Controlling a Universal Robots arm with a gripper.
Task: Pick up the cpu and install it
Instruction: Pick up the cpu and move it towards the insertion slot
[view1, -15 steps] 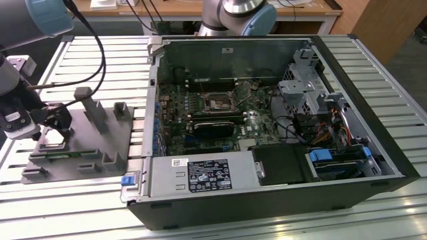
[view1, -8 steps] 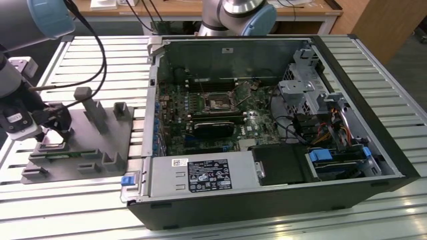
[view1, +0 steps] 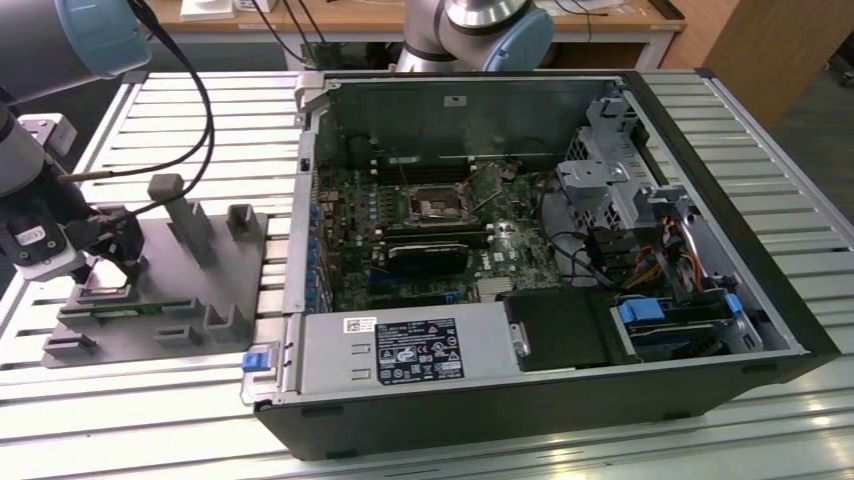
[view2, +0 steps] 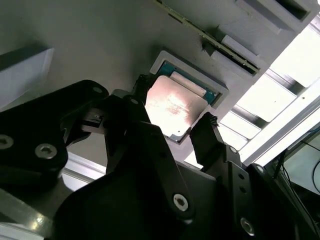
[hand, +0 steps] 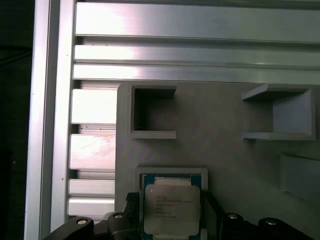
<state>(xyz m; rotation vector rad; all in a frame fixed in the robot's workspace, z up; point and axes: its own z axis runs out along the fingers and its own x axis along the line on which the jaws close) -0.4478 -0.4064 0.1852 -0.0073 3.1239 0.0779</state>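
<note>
Over at the left edge of the exterior view, the pincer (view1: 110, 268) hangs low over the grey tray (view1: 200, 300) on the slatted counter (view1: 561, 440). Both wrist views show the cpu (view2: 170, 107) in its tray pocket, between fingers (view2: 207, 132) standing open, gripping nothing. From here I'd say the fingers should close squarely on opposite rims, the chip kept flat; the open computer case (view1: 534, 250) sits well apart, centre-right.

My gripper (view1: 107, 268) hangs over the tray (view1: 200, 330) at the exterior view's left, its fingers either side of the cpu (view2: 170, 107) in its tray pocket. The computer case (view1: 534, 330) lies right of the tray.
</note>
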